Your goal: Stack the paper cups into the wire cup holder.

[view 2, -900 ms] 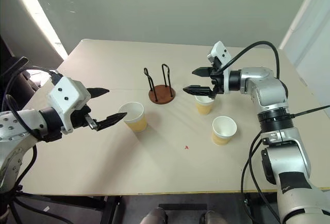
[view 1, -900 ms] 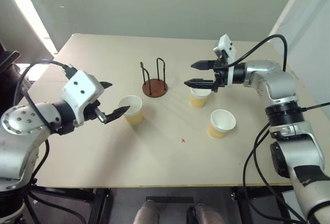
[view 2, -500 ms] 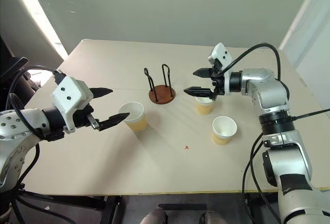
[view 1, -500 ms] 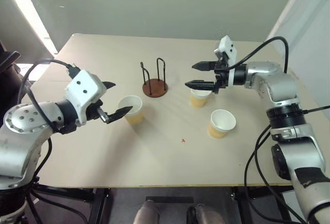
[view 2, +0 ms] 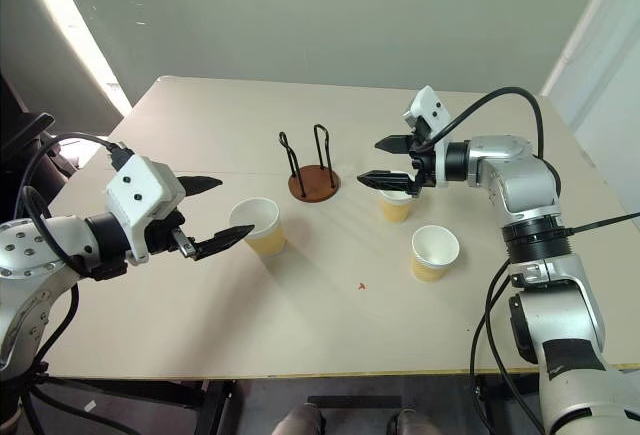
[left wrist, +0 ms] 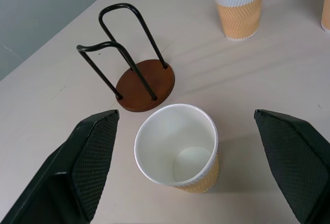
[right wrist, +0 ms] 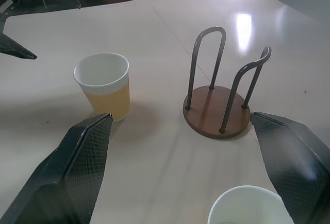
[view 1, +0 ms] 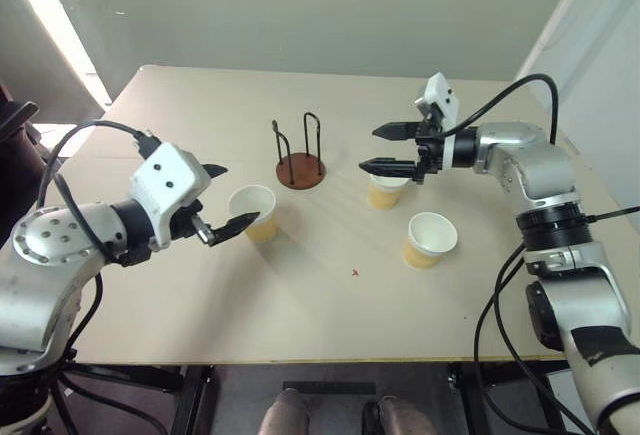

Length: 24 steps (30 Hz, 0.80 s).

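Three paper cups stand loose on the bench [view 1: 150,325], none yet in the wire cup holder [view 1: 299,158]; your task is at its first pick.

Nearest you, the right-hand cup [view 1: 429,239] stands upright, untouched, well clear of both claws.

Next out, your left claw [view 1: 222,200] has crept forward over the last second and now sits just short of the left cup [view 1: 253,212], one fingertip near its rim. The jaws are spread wide and grasp nothing. In the left wrist view that cup [left wrist: 177,148] lies squarely between the two fingers [left wrist: 87,157], so the line of approach looks sound.

Beyond that, your right claw [view 1: 385,148] hangs above the middle cup [view 1: 387,189], released and empty; it has barely shifted over the same second.

Farthest out, the holder stands upright and empty between the left and middle cups, its base clear.

Judgement: the left side is closing on its cup; a little more advance seems needed before you clench.
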Available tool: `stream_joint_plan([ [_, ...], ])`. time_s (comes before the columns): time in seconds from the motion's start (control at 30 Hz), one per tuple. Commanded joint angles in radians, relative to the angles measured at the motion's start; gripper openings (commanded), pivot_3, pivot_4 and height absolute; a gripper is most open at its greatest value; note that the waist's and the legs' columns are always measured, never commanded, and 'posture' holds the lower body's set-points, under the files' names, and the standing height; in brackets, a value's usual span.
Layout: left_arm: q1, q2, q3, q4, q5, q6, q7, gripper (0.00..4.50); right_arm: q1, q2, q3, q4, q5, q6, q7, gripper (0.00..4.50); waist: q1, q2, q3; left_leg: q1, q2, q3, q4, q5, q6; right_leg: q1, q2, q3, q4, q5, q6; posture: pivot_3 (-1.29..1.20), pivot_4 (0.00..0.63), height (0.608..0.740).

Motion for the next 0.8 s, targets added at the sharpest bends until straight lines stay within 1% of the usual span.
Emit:
stream_joint_plan([
  [0.03, -0.016, 0.004, 0.015, -0.008, -0.003, -0.014, 0.005, 4.49, -0.022, -0.018, -0.024, -0.029, 0.007, -0.001, 0.003, 4.44, 0.000, 0.000, 0.000, 0.000, 0.000, 0.000, 0.000, 0.000, 0.000, 0.000, 0.000, 0.000, 0.000, 0.000, 0.000, 0.00, 0.150, 0.740],
  [0.17, -0.037, -0.008, 0.011, 0.010, 0.019, -0.025, 0.034, 4.49, -0.025, -0.020, -0.022, -0.016, 0.002, -0.008, 0.002, 4.44, 0.000, 0.000, 0.000, 0.000, 0.000, 0.000, 0.000, 0.000, 0.000, 0.000, 0.000, 0.000, 0.000, 0.000, 0.000, 0.00, 0.150, 0.740],
  [0.33, -0.042, -0.011, 0.014, 0.044, 0.050, -0.025, 0.070, 4.49, -0.058, 0.011, -0.003, 0.035, -0.019, -0.032, -0.009, 4.44, 0.000, 0.000, 0.000, 0.000, 0.000, 0.000, 0.000, 0.000, 0.000, 0.000, 0.000, 0.000, 0.000, 0.000, 0.000, 0.00, 0.150, 0.740],
  [0.47, -0.087, -0.007, 0.009, 0.101, 0.078, -0.022, 0.106, 4.49, -0.074, 0.038, 0.002, 0.077, -0.037, -0.058, -0.018, 4.44, 0.000, 0.000, 0.000, 0.000, 0.001, 0.000, 0.000, 0.000, 0.000, 0.000, 0.000, 0.000, 0.001, 0.000, 0.000, 0.00, 0.150, 0.740],
  [0.67, -0.084, 0.028, 0.017, 0.129, 0.079, -0.009, 0.079, 4.49, -0.115, 0.111, 0.010, 0.210, -0.091, -0.148, -0.064, 4.44, 0.000, 0.000, 0.000, 0.000, 0.001, 0.000, 0.000, 0.000, 0.000, -0.001, 0.000, 0.000, 0.000, 0.000, 0.000, 0.00, 0.150, 0.740],
  [0.8, -0.064, 0.028, 0.023, 0.112, 0.063, 0.001, 0.066, 4.49, -0.146, 0.160, 0.011, 0.298, -0.118, -0.207, -0.084, 4.44, 0.000, 0.000, 0.000, -0.002, 0.001, 0.000, -0.001, 0.000, -0.001, -0.004, 0.001, 0.000, 0.000, 0.000, 0.000, 0.00, 0.150, 0.740],
])
